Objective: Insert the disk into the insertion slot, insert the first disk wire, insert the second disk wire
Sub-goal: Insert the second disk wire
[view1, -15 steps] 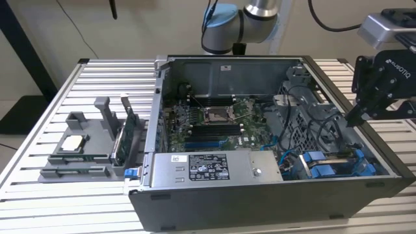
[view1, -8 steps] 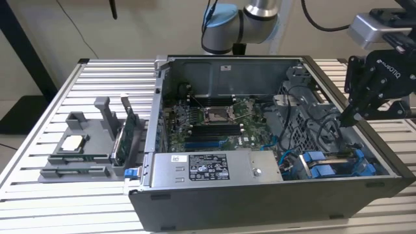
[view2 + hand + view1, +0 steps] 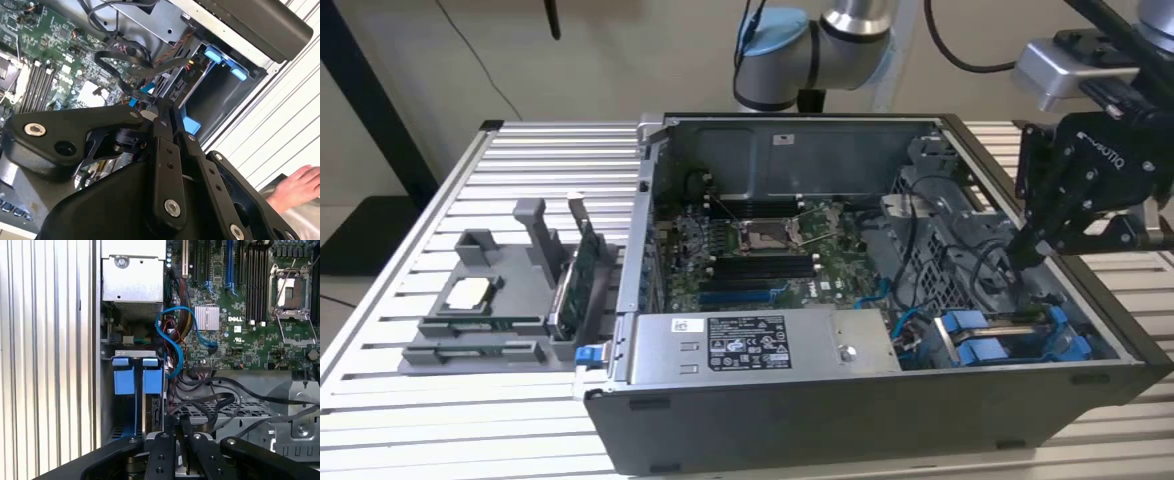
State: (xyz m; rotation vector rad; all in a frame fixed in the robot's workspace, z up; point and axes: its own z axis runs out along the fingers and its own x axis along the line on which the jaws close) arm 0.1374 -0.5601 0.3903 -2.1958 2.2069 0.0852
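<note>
The open computer case [image 3: 881, 400] lies on the slatted table. At its corner on the exterior view's right is the insertion slot [image 3: 987, 345], a dark cage with blue tabs [image 3: 123, 376]. The disk [image 3: 1011, 322] sits inside it on edge, and its grey end [image 3: 151, 412] shows below the tabs. My gripper [image 3: 1025, 250] hangs just above that cage. Its fingers [image 3: 162, 107] are pressed together on the end of a flat black disk wire [image 3: 117, 65], close to the disk's connector end. In the first wrist view my gripper [image 3: 178, 426] is right beside the disk's end.
Loose black and blue cables [image 3: 175, 340] crowd the space between cage and motherboard [image 3: 761, 250]. The power supply [image 3: 761, 342] lies along the case front. A grey holder [image 3: 487, 300] with a green card [image 3: 576, 270] stands at the exterior view's left. A person's hand [image 3: 300, 185] rests outside the case.
</note>
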